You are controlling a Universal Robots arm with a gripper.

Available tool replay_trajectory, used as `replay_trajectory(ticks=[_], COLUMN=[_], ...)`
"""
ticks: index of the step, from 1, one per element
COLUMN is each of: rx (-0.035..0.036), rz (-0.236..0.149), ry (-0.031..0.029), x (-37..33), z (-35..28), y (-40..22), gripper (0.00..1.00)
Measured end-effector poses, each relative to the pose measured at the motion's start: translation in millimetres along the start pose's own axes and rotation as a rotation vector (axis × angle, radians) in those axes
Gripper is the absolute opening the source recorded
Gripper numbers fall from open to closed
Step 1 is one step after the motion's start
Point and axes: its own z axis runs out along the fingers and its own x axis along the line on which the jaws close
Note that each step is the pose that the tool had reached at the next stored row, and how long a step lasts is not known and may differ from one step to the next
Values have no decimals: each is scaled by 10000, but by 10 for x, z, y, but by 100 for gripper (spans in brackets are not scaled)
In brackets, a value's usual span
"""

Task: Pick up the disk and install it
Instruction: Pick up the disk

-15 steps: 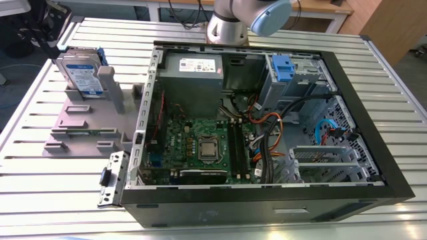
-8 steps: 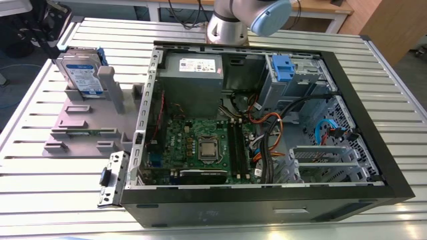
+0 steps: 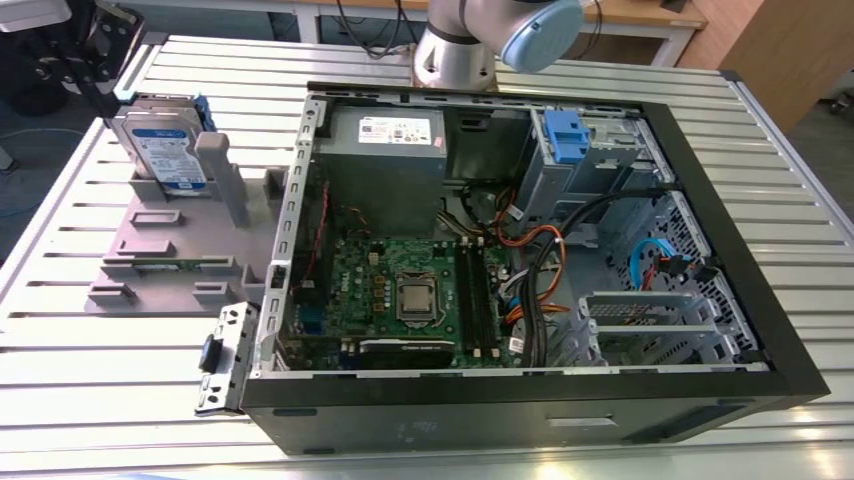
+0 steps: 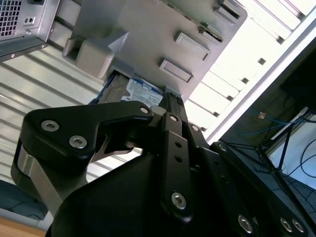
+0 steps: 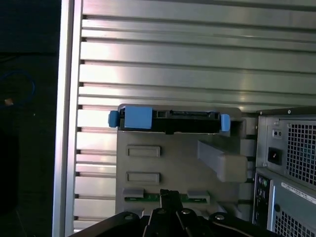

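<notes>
Slatted metal table (image 3: 80, 400) carried your whole layout. On it, the computer case (image 3: 534, 410) lay on its side with the panel off, which I judge you did so its bays could be reached from above. The blue-tabbed drive cage (image 3: 574, 150) sat beside the grey power supply (image 3: 387, 150).

To the exterior view's left of the case stood the grey stand (image 3: 174, 250). The disk (image 3: 160, 150) was parked on edge between the stand's posts, not yet picked up. That upright pose likely served to leave its upper edge and blue carrier free for grasping.

In the first wrist view, the gripper (image 5: 170, 196) hovered over the stand, close to the disk (image 5: 168, 120). Its jaws looked closed together with nothing between them.
</notes>
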Motion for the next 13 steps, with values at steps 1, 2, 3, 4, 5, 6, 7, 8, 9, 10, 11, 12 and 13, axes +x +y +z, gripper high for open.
replay_trajectory(ticks=[1,2,3,4,5,6,7,8,9,10,11,12,13], rx=[-1,-2,-4,-4,-6,-6,-8,-9,-10,-11,-12,-13,-14], rz=[-48,-92,-135,-174,-212,-251,-289,-328,-366,-402,-437,-472,-506], ry=[0,0,0,-1,-1,0,0,0,-1,-1,-1,-1,-1], x=[0,0,0,0,0,0,0,0,0,0,0,0,0], z=[0,0,0,0,0,0,0,0,0,0,0,0,0], y=[0,0,0,0,0,0,0,0,0,0,0,0,0], gripper=[11,11,11,11,11,11,11,11,11,11,11,11,11])
